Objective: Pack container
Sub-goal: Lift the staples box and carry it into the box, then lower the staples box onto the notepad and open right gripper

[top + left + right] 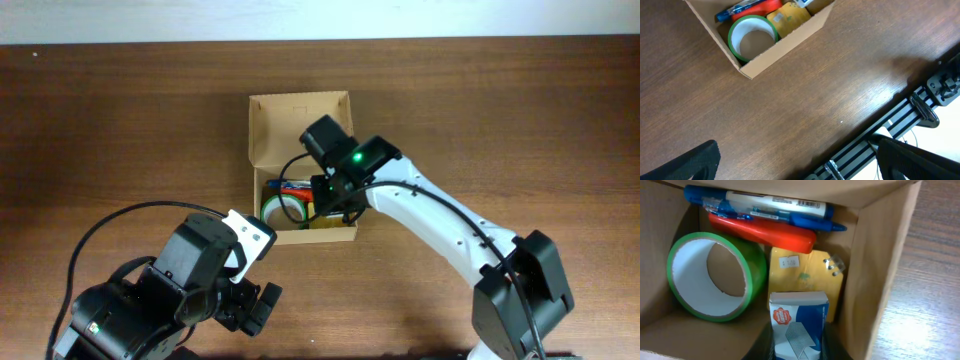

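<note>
On the desk [120, 120], an open container [300, 115] is being packed. A staple box [799, 315] is gripped inside it by the right gripper [797, 347]; release is likely needed next. The left gripper [796, 150] is held open near the container.

Soft, even light is falling from above. Glare is whitening the table [920, 330] by my right wrist; the staple box [799, 325] is blurring close-up, and my left fingers [690, 162] are showing dark, unfocused.
</note>
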You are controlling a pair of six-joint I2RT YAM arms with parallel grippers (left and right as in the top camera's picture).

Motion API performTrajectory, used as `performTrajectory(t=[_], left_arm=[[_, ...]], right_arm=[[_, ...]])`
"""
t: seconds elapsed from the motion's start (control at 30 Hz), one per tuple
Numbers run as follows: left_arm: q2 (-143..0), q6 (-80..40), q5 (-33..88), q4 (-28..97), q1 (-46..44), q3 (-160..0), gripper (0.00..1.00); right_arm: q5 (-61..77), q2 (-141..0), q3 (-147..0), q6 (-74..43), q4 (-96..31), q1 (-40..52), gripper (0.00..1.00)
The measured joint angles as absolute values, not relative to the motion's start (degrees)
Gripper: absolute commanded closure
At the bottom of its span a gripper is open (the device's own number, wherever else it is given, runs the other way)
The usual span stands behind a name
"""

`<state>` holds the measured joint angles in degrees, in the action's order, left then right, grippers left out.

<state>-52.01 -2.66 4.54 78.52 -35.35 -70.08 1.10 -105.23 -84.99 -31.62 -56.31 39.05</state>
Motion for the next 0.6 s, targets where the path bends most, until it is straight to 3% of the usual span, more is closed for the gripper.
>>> performTrajectory(t=[0.5, 0.6], left_arm=[[-52.0, -2.7, 4.5, 78.5, -35.4, -70.1, 0.00], [-52.0, -2.7, 4.5, 78.5, -35.4, -70.1, 0.00]], right_arm=[[-3.1, -105.2, -85.0, -36.1, -55.9, 39.8, 0.83], [-3.2, -105.2, -85.0, -36.7, -56.0, 39.8, 0.66]])
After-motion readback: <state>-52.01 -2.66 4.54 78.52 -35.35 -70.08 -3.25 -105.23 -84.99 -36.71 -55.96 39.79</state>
